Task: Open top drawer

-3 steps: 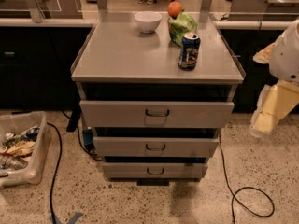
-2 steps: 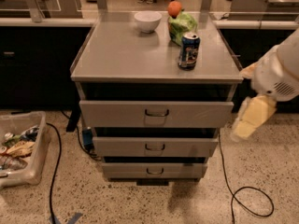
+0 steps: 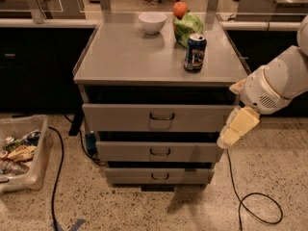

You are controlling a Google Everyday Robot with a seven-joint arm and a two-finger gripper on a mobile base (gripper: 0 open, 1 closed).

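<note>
The top drawer (image 3: 156, 117) is the widest of three grey drawers in a metal cabinet, with a small dark loop handle (image 3: 161, 116) at its centre. Its front sits closed beneath the cabinet top. My gripper (image 3: 230, 134) hangs at the right end of the top drawer's front, pointing down and left, well to the right of the handle. The white arm (image 3: 276, 83) reaches in from the right edge.
On the cabinet top (image 3: 125, 57) stand a blue can (image 3: 195, 52), a white bowl (image 3: 152, 22), a green bag (image 3: 188, 28) and an orange (image 3: 180, 8). Two narrower drawers (image 3: 159, 152) sit below. A bin of trash (image 3: 19, 150) and cables (image 3: 255, 211) lie on the floor.
My arm and gripper have moved left from the right edge of the view toward the cabinet's right side. The drawers have not moved.
</note>
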